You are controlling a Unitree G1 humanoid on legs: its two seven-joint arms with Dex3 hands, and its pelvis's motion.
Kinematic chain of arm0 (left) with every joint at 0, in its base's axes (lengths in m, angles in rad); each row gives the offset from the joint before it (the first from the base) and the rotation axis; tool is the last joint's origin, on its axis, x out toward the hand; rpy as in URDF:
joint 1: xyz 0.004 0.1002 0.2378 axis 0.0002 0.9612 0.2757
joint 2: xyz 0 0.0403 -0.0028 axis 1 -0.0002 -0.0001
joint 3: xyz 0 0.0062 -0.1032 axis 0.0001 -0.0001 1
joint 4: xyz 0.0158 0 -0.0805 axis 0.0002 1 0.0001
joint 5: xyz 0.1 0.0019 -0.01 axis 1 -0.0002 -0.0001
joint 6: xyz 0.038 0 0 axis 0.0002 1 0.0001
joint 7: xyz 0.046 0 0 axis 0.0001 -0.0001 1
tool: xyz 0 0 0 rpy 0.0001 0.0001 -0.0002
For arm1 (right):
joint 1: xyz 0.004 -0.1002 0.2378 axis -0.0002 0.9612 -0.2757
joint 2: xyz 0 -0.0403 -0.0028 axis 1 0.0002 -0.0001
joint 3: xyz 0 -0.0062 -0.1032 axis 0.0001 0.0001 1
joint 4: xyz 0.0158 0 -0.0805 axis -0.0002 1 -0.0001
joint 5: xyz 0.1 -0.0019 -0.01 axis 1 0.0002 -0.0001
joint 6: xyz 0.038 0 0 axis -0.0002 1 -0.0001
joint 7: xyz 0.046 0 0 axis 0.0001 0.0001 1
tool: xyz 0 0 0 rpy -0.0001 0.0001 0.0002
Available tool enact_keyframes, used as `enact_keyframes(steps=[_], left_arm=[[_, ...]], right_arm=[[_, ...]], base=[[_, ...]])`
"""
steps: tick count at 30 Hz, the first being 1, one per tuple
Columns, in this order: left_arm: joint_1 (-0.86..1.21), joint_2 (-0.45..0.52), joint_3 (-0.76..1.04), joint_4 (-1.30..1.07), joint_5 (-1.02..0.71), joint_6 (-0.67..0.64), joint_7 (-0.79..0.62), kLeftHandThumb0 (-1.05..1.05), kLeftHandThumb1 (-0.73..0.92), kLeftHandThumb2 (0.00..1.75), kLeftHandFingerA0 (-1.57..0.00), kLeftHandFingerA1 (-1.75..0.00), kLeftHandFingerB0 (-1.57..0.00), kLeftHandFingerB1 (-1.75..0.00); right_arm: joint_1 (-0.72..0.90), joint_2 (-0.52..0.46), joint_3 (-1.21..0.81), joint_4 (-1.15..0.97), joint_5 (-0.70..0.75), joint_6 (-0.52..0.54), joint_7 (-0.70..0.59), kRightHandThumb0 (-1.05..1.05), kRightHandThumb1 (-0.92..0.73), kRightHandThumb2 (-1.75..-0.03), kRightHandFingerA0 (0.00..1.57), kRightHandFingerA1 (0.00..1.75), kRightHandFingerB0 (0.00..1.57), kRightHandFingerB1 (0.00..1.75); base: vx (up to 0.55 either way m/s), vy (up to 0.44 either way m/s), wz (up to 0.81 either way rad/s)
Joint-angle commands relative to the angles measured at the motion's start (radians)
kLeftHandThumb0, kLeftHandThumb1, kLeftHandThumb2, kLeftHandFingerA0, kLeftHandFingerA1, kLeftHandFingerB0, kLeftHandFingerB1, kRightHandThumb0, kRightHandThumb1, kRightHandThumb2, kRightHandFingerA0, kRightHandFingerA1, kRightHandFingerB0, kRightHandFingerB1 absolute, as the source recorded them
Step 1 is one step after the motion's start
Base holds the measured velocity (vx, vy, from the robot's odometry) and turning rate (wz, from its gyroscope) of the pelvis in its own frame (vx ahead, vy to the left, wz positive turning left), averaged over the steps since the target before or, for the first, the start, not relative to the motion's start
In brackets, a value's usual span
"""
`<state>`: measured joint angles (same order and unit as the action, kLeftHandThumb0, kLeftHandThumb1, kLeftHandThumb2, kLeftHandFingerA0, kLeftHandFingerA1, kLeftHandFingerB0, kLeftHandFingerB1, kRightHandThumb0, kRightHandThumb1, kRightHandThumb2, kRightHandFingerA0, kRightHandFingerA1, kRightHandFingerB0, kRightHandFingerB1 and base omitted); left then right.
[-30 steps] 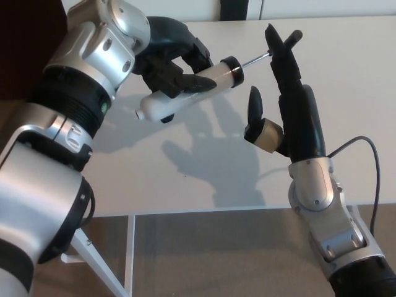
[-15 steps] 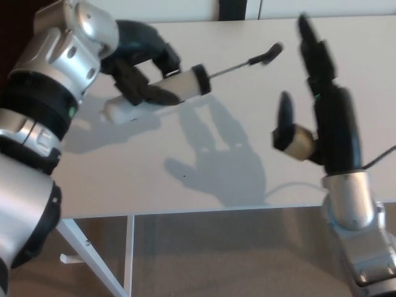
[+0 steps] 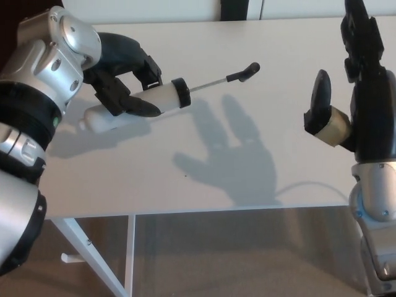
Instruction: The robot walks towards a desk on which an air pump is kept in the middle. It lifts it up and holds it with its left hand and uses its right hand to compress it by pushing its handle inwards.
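Note:
My left hand is shut on the white barrel of the air pump, holding it above the white desk at the picture's left. The pump lies nearly level, its black collar pointing right. Its thin metal rod is drawn out, ending in a black handle. My right hand stands upright at the far right, fingers apart and holding nothing. It is well clear of the handle, with a wide gap between them.
The hands cast a large shadow on the desk's middle. The desk's front edge runs across the lower picture, with white legs and brown floor below. A thin cable runs by my right forearm.
My right hand has drawn away to the right, off the handle. My left hand has carried the pump to the left, and the rod now shows further out of the barrel.

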<state>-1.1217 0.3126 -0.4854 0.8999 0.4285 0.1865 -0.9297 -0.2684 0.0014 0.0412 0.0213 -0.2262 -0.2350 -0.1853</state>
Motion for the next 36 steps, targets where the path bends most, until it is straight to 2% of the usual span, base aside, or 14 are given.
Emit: enact_keyframes(steps=[1, 7, 8, 12, 13, 16, 19, 21, 22, 24, 25, 36], left_arm=[[0.0, 0.019, -0.004, -0.005, 0.005, -0.046, -0.016, -0.14, 0.64, 0.94, -0.89, -1.59, -0.77, -1.32], [-0.003, 0.013, 0.005, -0.012, -0.003, -0.019, -0.022, -0.13, 0.67, 0.91, -0.87, -1.56, -0.76, -1.26], [-0.003, 0.008, 0.009, -0.019, -0.009, -0.015, -0.023, -0.14, 0.64, 0.95, -0.95, -1.5, -0.84, -1.21], [-0.008, 0.001, 0.021, -0.038, -0.026, -0.019, -0.037, -0.12, 0.64, 0.96, -0.95, -1.51, -0.85, -1.26], [-0.008, 0.0, 0.025, -0.053, -0.035, -0.032, -0.046, -0.13, 0.61, 1.01, -1.04, -1.43, -0.88, -1.29], [-0.003, -0.002, 0.028, -0.095, -0.041, -0.042, -0.059, -0.14, 0.61, 1.02, -1.08, -1.4, -0.89, -1.25], [0.005, -0.003, 0.027, -0.13, -0.043, -0.034, -0.069, -0.12, 0.61, 1.04, -1.08, -1.43, -0.9, -1.27], [0.018, 0.0, 0.035, -0.165, -0.054, -0.025, -0.08, -0.1, 0.62, 1.04, -1.02, -1.49, -0.86, -1.33], [0.02, 0.002, 0.035, -0.177, -0.054, -0.035, -0.081, -0.13, 0.65, 1.0, -1.06, -1.44, -0.85, -1.28], [0.023, 0.004, 0.034, -0.19, -0.053, -0.041, -0.082, -0.13, 0.65, 1.0, -1.06, -1.44, -0.85, -1.28], [0.024, 0.003, 0.034, -0.198, -0.052, -0.041, -0.082, -0.13, 0.64, 1.0, -1.06, -1.37, -0.86, -1.24], [0.026, -0.011, 0.027, -0.236, -0.055, -0.016, -0.083, -0.14, 0.61, 1.0, -1.06, -1.37, -0.85, -1.21]], right_arm=[[0.001, 0.006, -0.024, -0.004, 0.071, 0.004, 0.029, -0.89, -0.84, -1.18, 0.0, 0.08, 0.0, 0.11], [-0.088, 0.014, -0.049, 0.124, 0.174, 0.043, 0.114, -0.95, -0.88, -1.21, 0.0, 0.05, 0.0, 0.04], [-0.106, 0.019, -0.058, 0.162, 0.203, 0.055, 0.136, -0.94, -0.88, -1.2, 0.0, 0.06, 0.0, 0.05], [-0.149, 0.031, -0.082, 0.257, 0.256, 0.063, 0.176, -0.94, -0.88, -1.19, 0.0, 0.06, 0.0, 0.04], [-0.165, 0.038, -0.094, 0.299, 0.279, 0.062, 0.196, -0.91, -0.88, -1.17, 0.0, 0.06, 0.0, 0.05], [-0.188, 0.052, -0.116, 0.363, 0.327, 0.067, 0.24, -0.91, -0.88, -1.18, 0.0, 0.07, 0.0, 0.05], [-0.192, 0.056, -0.123, 0.376, 0.34, 0.075, 0.253, -0.93, -0.89, -1.2, 0.0, 0.06, 0.0, 0.05], [-0.194, 0.06, -0.127, 0.382, 0.348, 0.081, 0.266, -0.94, -0.9, -1.21, 0.0, 0.06, 0.0, 0.04], [-0.195, 0.061, -0.129, 0.38, 0.357, 0.084, 0.274, -0.93, -0.89, -1.2, 0.0, 0.06, 0.0, 0.04], [-0.197, 0.062, -0.131, 0.381, 0.364, 0.086, 0.282, -0.93, -0.89, -1.2, 0.0, 0.06, 0.0, 0.04], [-0.196, 0.062, -0.132, 0.378, 0.366, 0.089, 0.286, -0.93, -0.88, -1.2, 0.0, 0.07, 0.0, 0.05], [-0.184, 0.078, -0.102, 0.367, 0.35, 0.082, 0.304, -0.92, -0.89, -1.2, 0.0, 0.08, 0.0, 0.06]], base=[[0.0, 0.0, 0.0], [0.0, 0.0, 0.0], [0.0, 0.0, 0.0], [0.0, 0.0, 0.0], [0.0, 0.0, 0.0], [0.0, 0.0, 0.0], [0.0, 0.0, 0.0], [0.0, 0.0, 0.0], [0.0, 0.0, 0.0], [0.0, 0.0, 0.0], [0.0, 0.0, 0.0], [0.0, 0.0, 0.0]])
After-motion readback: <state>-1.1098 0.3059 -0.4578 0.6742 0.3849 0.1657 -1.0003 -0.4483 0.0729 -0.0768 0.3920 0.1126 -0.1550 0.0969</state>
